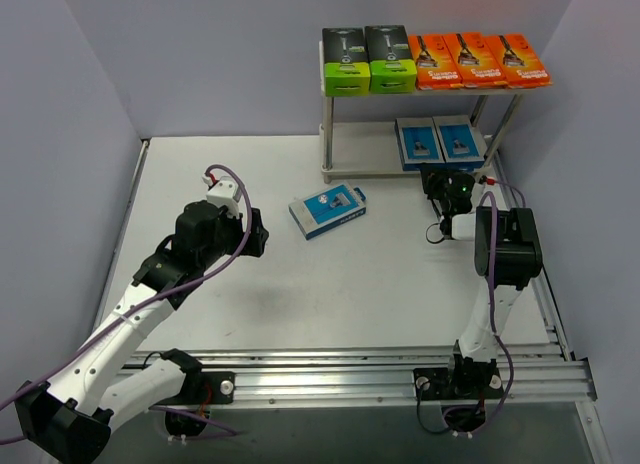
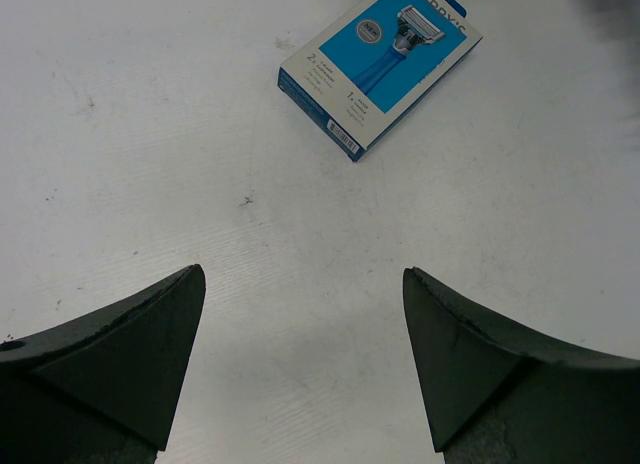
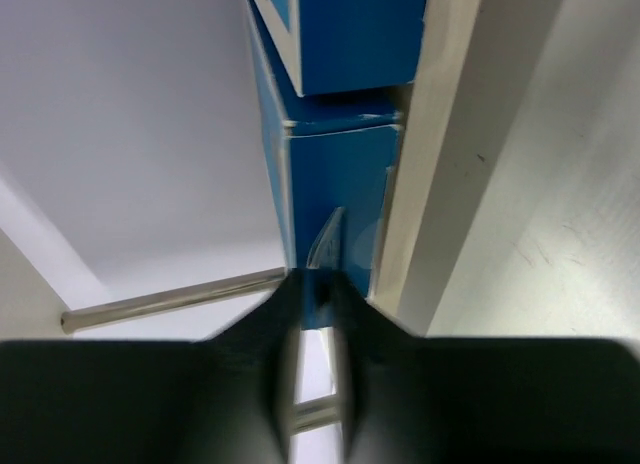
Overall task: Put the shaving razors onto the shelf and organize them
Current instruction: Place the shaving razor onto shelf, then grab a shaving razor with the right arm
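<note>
On the middle of the table [image 1: 200, 184], the last light-blue razor pack [image 1: 328, 211] lies loose, ahead of the left gripper [image 2: 300, 274], its fingers wide apart. At the shelf [image 1: 360, 152], the right gripper [image 3: 318, 284], fingers drawn together, sits against the lower tier's blue packs [image 1: 438, 141]. The next move is likely for the right gripper to reach over and grasp the loose pack.

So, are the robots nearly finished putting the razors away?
Nearly. Done: seven packs sit on the shelf, two black-and-green packs and three orange packs on top, two blue packs below. In hand: nothing; the right gripper is shut at the lower blue packs, the left gripper open. Left: one blue pack on the table.
</note>
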Robot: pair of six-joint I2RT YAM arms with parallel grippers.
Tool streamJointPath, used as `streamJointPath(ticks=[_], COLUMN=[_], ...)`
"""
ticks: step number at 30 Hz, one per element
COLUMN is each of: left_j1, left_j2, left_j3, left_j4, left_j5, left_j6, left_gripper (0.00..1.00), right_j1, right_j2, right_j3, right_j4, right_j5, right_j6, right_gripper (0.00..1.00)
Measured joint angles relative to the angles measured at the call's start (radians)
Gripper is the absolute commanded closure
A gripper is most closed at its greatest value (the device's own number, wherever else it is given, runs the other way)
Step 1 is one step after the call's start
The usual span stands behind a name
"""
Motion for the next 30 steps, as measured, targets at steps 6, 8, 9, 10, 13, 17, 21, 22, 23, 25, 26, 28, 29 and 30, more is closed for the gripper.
streamJointPath(ticks=[6,8,9,10,13,17,21,22,23,25,26,28,29,30], left_j1=[0.000,0.000,0.000,0.000,0.000,0.000,0.005,0.006,0.007,0.008,0.010,0.015,0.019,0.024], left_j2=[0.000,0.000,0.000,0.000,0.000,0.000,-0.003,-0.005,-0.007,-0.010,-0.010,-0.010,-0.010,-0.010], left_j3=[0.000,0.000,0.000,0.000,0.000,0.000,0.000,0.000,0.000,0.000,0.000,0.000,0.000,0.000], left_j4=[0.000,0.000,0.000,0.000,0.000,0.000,-0.001,-0.001,-0.001,-0.001,-0.001,-0.001,-0.002,-0.001], left_j5=[0.000,0.000,0.001,0.001,0.001,0.000,-0.002,-0.005,-0.007,-0.011,-0.013,-0.016,-0.016,-0.016], left_j6=[0.000,0.000,0.000,0.000,0.000,0.000,0.000,0.001,0.001,0.001,0.001,0.002,0.002,0.002], left_gripper=[0.11,0.11,0.11,0.11,0.11,0.11,0.11,0.11,0.11,0.11,0.11,0.11,0.11,0.11], right_j1=[-0.006,-0.006,-0.007,-0.008,-0.012,-0.013,-0.010,-0.006,0.003,0.021,0.037,0.087,0.120,0.156], right_j2=[0.000,0.000,0.000,0.000,-0.010,-0.078,-0.204,-0.242,-0.290,-0.365,-0.404,-0.472,-0.499,-0.519], right_j3=[0.014,0.015,0.015,0.015,0.013,-0.027,-0.108,-0.132,-0.164,-0.219,-0.251,-0.321,-0.354,-0.383], right_j4=[-0.013,-0.023,-0.030,-0.038,-0.067,-0.102,-0.140,-0.157,-0.174,-0.198,-0.209,-0.225,-0.232,-0.238], right_j5=[-0.013,-0.017,-0.019,-0.019,-0.024,-0.037,-0.043,-0.040,-0.029,-0.013,0.000,0.028,0.037,0.046], right_j6=[-0.010,-0.018,-0.024,-0.028,-0.048,-0.086,-0.152,-0.171,-0.201,-0.242,-0.266,-0.312,-0.334,-0.359], right_gripper=[0.47,0.43,0.39,0.37,0.30,0.27,0.27,0.27,0.27,0.27,0.27,0.28,0.35,0.38])
